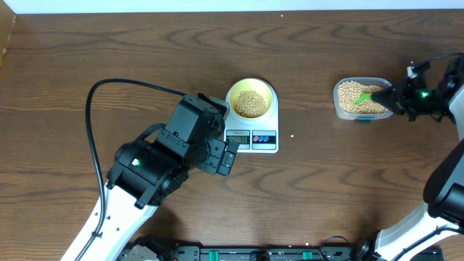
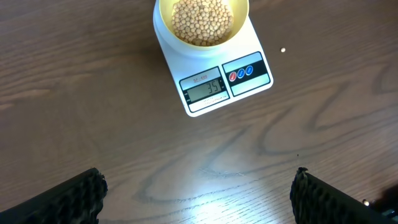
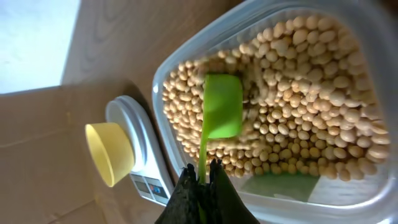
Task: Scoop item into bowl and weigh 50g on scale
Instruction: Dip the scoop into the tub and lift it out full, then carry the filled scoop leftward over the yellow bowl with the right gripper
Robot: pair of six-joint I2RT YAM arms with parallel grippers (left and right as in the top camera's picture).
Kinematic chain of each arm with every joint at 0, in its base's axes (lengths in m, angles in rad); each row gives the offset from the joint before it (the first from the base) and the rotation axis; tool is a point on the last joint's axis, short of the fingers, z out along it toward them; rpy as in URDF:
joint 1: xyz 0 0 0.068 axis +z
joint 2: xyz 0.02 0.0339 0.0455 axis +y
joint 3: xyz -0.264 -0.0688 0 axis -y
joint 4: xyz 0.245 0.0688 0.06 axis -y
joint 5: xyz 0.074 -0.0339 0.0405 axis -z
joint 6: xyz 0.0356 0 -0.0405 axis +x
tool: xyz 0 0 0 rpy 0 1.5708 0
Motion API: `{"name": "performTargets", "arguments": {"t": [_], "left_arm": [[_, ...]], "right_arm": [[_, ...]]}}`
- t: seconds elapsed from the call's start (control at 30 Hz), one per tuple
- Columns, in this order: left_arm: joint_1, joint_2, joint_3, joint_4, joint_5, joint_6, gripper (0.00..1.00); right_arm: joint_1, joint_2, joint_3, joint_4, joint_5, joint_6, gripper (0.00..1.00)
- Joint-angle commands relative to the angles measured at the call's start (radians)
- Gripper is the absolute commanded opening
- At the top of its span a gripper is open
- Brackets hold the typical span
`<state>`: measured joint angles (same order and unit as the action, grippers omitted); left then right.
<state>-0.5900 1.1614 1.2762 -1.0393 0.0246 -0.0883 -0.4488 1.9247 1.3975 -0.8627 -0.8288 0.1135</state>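
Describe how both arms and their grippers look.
Left arm: white lower link, black boxy wrist housings, a green light, a looping black cable. Left gripper: black fingers with a dimpled surface. Right arm: white and black links, green light; right gripper has black textured fingers.

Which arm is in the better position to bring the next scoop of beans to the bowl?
Right. The right end effector is shut on the green scoop, over the beans in the tub. The left end effector is open, holding nothing.
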Motion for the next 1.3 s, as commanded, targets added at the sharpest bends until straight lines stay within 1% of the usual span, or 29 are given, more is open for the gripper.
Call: {"name": "performTargets", "arguments": {"t": [0.0,0.17,0.3,0.5,0.67,0.9,1.1,1.27], "left_arm": [[0.002,0.002,0.018,0.001,0.005,0.009,0.97],[0.002,0.002,0.018,0.001,0.005,0.009,0.97],[0.002,0.002,0.017,0.001,0.005,0.009,0.97],[0.002,0.002,0.018,0.0,0.005,0.009,0.97],[0.002,0.002,0.018,0.001,0.005,0.009,0.97],[0.002,0.002,0.018,0.001,0.005,0.009,0.97],[0.002,0.002,0.017,0.001,0.005,0.009,0.97],[0.002,0.002,0.018,0.001,0.005,0.009,0.97]], "right_arm": [[-0.035,0.021,-0.006,-0.006,-0.114,-0.056,0.01],[-0.076,0.021,-0.006,-0.048,-0.141,-0.098,0.01],[-0.111,0.021,-0.006,-0.08,-0.229,-0.163,0.01],[-0.13,0.021,-0.006,-0.079,-0.356,-0.201,0.01],[-0.129,0.021,-0.006,-0.07,-0.435,-0.211,0.01],[-0.126,0.021,-0.006,-0.066,-0.594,-0.251,0.01],[-0.111,0.021,-0.006,-0.037,-0.72,-0.253,0.01],[-0.057,0.021,-0.006,-0.019,-0.732,-0.224,0.01]]}}
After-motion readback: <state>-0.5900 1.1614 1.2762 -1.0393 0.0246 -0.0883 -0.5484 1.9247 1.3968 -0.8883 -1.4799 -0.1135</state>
